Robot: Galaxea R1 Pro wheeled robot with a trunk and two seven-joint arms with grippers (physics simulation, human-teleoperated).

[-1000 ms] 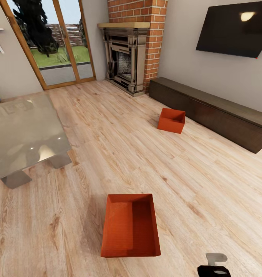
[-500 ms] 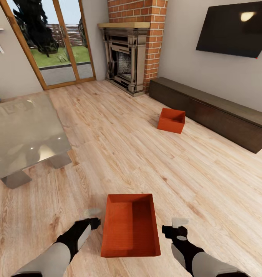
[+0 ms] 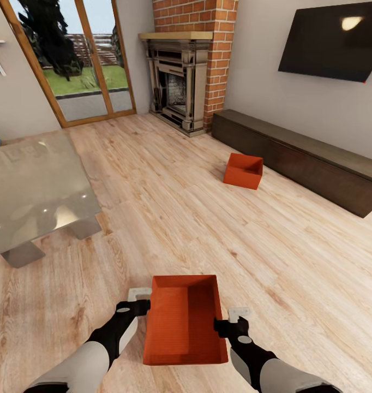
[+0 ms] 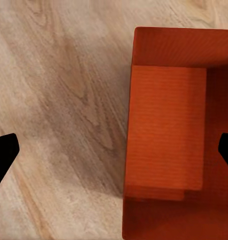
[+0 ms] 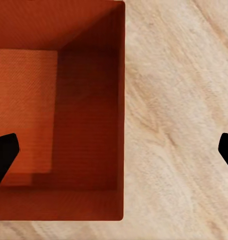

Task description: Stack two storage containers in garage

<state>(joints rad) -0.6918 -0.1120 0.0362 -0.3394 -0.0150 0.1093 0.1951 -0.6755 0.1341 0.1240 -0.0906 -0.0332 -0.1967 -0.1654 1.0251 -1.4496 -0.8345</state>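
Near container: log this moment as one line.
room: living room | near container: on wood floor | left hand: open, straddling its left wall | right hand: open, straddling its right wall | far container: beside cabinet

orange-red storage containers [image 3: 185, 322], light wood-grain floor [image 3: 169, 218]

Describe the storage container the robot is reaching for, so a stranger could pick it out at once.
Start from the brick fireplace at the far end of the room and come back across the wood plank floor toward the robot. The near container is the open orange-red bin directly in front of it, flanked by the left gripper and the right gripper. The far container beside the dark low cabinet looks alike.
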